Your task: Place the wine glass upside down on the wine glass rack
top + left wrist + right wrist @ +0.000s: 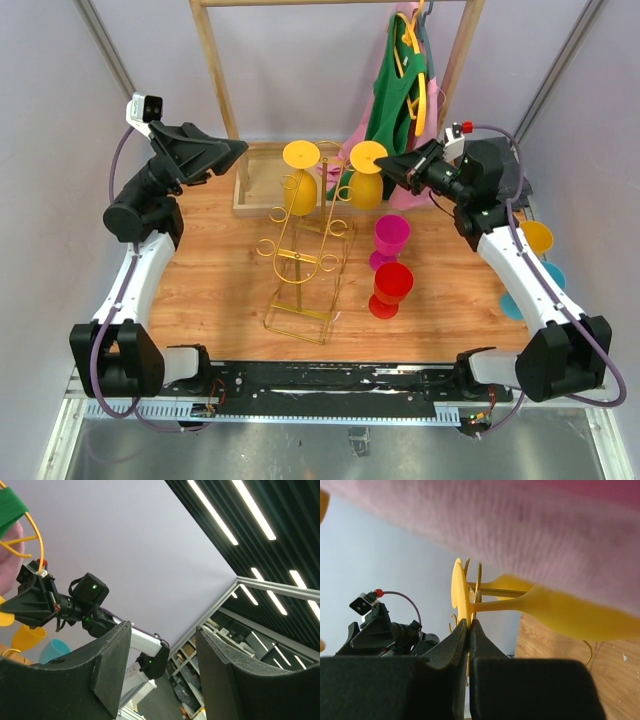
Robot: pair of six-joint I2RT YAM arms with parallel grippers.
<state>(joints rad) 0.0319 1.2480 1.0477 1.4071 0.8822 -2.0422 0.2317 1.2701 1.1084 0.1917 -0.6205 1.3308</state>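
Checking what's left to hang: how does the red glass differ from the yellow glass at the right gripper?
The red glass stands upright on the table; the yellow glass is upside down, foot up. The right gripper pinches the yellow one's foot; nothing holds the red one. Both are stemmed.

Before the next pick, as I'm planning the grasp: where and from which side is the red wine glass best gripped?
Probably its bowl, from the right: the red wine glass stands upright, its stem short and low, the pink glass close behind it, the rack on its left.
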